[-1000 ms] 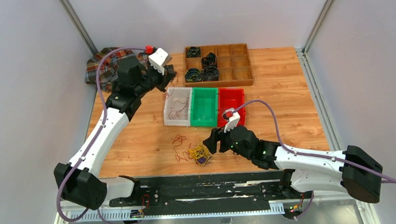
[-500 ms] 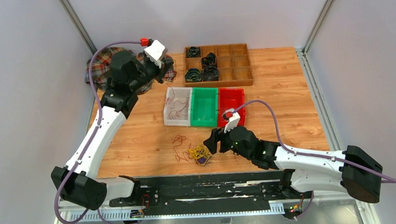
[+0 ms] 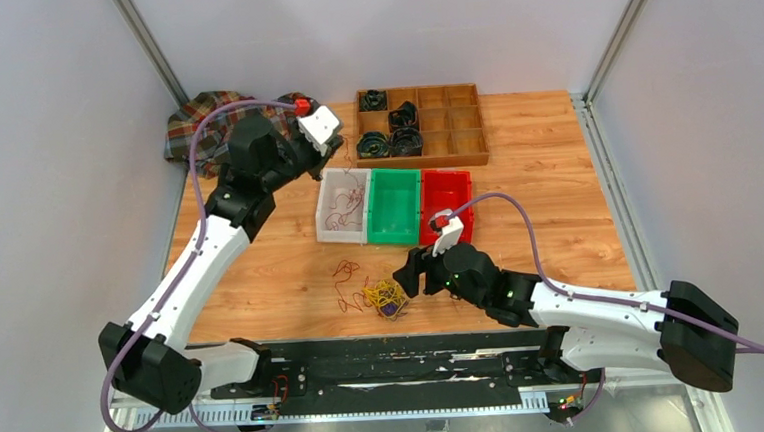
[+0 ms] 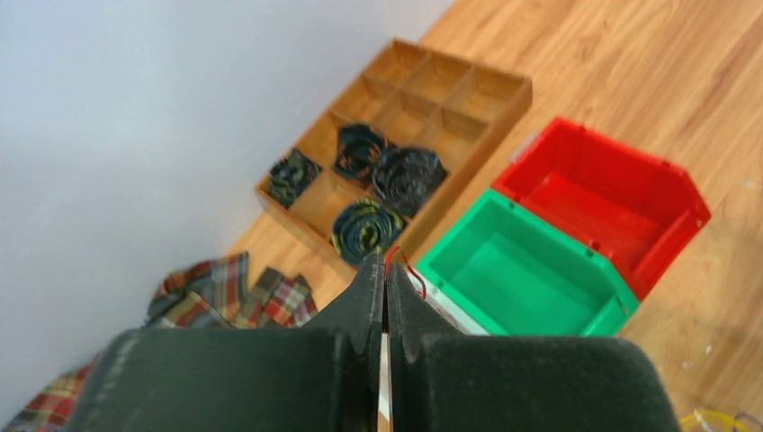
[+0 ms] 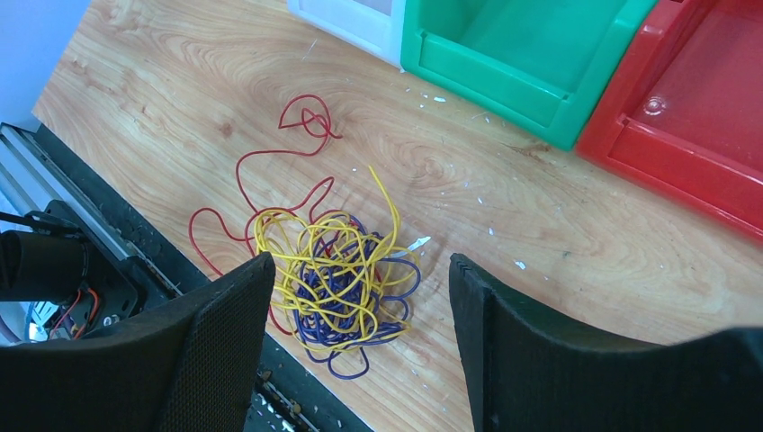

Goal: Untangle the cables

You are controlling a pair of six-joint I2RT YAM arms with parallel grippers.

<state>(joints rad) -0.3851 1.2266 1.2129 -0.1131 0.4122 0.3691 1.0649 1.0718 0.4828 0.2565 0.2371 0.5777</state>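
A tangle of yellow and dark purple-blue cables with a red cable looping out of it lies on the table near the front edge, also in the top view. My right gripper is open and empty, its fingers well above the table, to the right of and behind the tangle. My left gripper is shut on a thin red cable and holds it over the back edge of the white bin, at the far left. More red cable lies in that bin.
An empty green bin and an empty red bin stand right of the white one. A wooden compartment tray holding black coiled bands sits at the back. A plaid cloth lies at the back left.
My left gripper rose and swung back left, then came right and down over the white bin's back edge with the red cable. The right arm and the tangle have not moved.
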